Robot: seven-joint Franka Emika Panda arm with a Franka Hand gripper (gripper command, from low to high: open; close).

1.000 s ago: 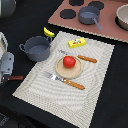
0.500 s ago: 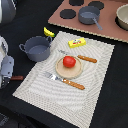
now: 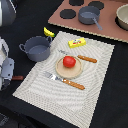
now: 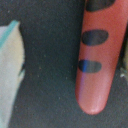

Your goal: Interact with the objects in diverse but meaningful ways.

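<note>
Black table point(image 3: 107, 100) carries everything. Woven placemat point(image 3: 95, 70) lies beside the gripper point(image 3: 6, 74), which sits at the exterior view's left edge, just off the mat's near corner. Brown stove board point(image 3: 107, 31) is well apart from the jaws, at the far side. Grey two-handled pot point(image 3: 37, 48) stands upright mostly on the table, overlapping the mat's left edge. Grey long-handled saucepan point(image 3: 89, 15) sits on the stove board, far from the jaws. Round wooden plate point(image 3: 59, 73) is mid-mat w/ the red tomato point(image 3: 69, 61) on it. Fork point(image 3: 64, 80) and knife point(image 3: 81, 57), both w/ orange handles, flank the plate. Yellow banana point(image 3: 48, 33) is just beyond the pot; yellow rectangular packet point(image 3: 77, 42) is further along the mat. Brown sausage point(image 3: 17, 77) lies on the table right by the gripper, between it and the mat edge; wrist view shows it point(image 4: 100, 55) close up w/ dark grill marks. Jaws: still wide open but closing, holding nothing yet.
</note>
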